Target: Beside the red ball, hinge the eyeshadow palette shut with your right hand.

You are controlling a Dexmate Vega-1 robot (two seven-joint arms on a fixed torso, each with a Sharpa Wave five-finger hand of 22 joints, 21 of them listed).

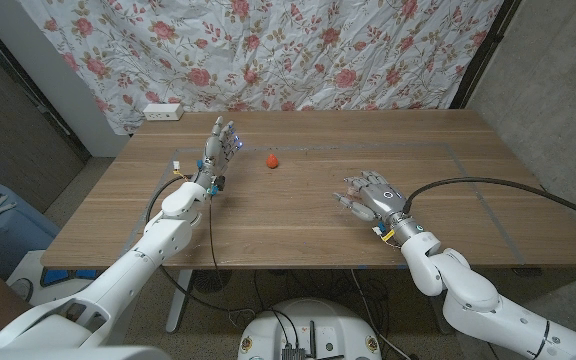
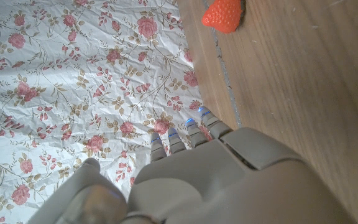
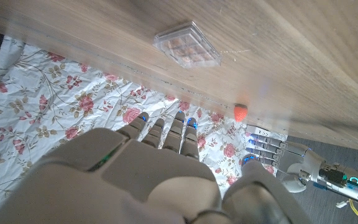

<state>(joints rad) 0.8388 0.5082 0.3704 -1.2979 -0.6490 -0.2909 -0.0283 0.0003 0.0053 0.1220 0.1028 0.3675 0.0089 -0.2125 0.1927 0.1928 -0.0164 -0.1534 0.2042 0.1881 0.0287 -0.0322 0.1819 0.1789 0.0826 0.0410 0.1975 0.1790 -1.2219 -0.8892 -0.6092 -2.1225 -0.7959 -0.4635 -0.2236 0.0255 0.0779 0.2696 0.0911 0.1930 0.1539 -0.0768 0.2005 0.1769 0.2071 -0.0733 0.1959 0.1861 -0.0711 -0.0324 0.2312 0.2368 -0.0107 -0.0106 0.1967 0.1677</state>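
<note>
The right hand [image 3: 135, 180] filled the foreground of its own wrist view, palm toward the lens, fingers loosely spread and holding nothing. In the head view it hovered low over the table [image 1: 298, 235], well to the robot's right of the red ball [image 1: 273, 160] and nearer the front edge than it. The eyeshadow palette [image 3: 187, 45] lay flat on bare wood beneath that hand, apart from it and the ball, with free room on every side. It was a clear rectangular case, its long axis roughly parallel to the table's far edge; whether its lid was fully down I could not tell. The ball — strawberry-shaped in the left wrist view — sat near the far edge, before the flowered curtain [image 1: 318, 50]. Just to the ball's left stood the left hand [image 1: 218, 140], fingers level and apart, empty.
</note>
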